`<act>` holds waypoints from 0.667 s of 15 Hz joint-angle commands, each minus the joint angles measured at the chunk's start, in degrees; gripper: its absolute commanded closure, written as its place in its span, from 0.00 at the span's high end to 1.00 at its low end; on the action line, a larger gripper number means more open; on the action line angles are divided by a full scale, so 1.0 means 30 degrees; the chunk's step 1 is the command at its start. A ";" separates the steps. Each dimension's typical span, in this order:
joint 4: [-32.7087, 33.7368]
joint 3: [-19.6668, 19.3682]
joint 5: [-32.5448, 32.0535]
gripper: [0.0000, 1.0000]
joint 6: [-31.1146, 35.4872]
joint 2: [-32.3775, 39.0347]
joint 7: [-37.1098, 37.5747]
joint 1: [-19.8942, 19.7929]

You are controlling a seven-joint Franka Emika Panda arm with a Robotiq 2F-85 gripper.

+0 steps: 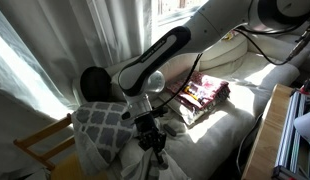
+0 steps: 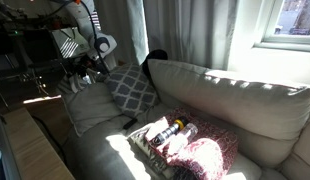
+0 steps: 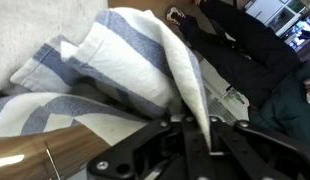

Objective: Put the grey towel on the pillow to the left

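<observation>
The white towel (image 3: 105, 70), limp with blue-grey stripes, fills the wrist view, and a fold of it runs down between my jaws. My gripper (image 3: 192, 128) is shut on that fold. In both exterior views my gripper (image 1: 150, 135) (image 2: 85, 72) hangs at the sofa's end, close beside the grey-and-white lattice pillow (image 1: 98, 120) (image 2: 130, 88). The towel is hard to make out in the exterior views.
A red-patterned folded fabric (image 1: 207, 93) (image 2: 200, 157) lies on the sofa seat with a bottle (image 2: 163, 135) on it. A large beige back cushion (image 2: 230, 95), curtains (image 1: 55, 50) and a wooden chair (image 1: 45, 145) surround the spot.
</observation>
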 commanded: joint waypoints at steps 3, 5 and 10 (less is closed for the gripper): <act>0.2184 -0.0357 -0.0365 0.01 -0.0900 0.0783 0.1074 0.1121; 0.2718 0.0179 0.0092 0.01 -0.0817 0.0752 0.0606 0.1075; 0.3371 0.1287 0.1556 0.01 0.0966 0.0510 0.0620 0.0924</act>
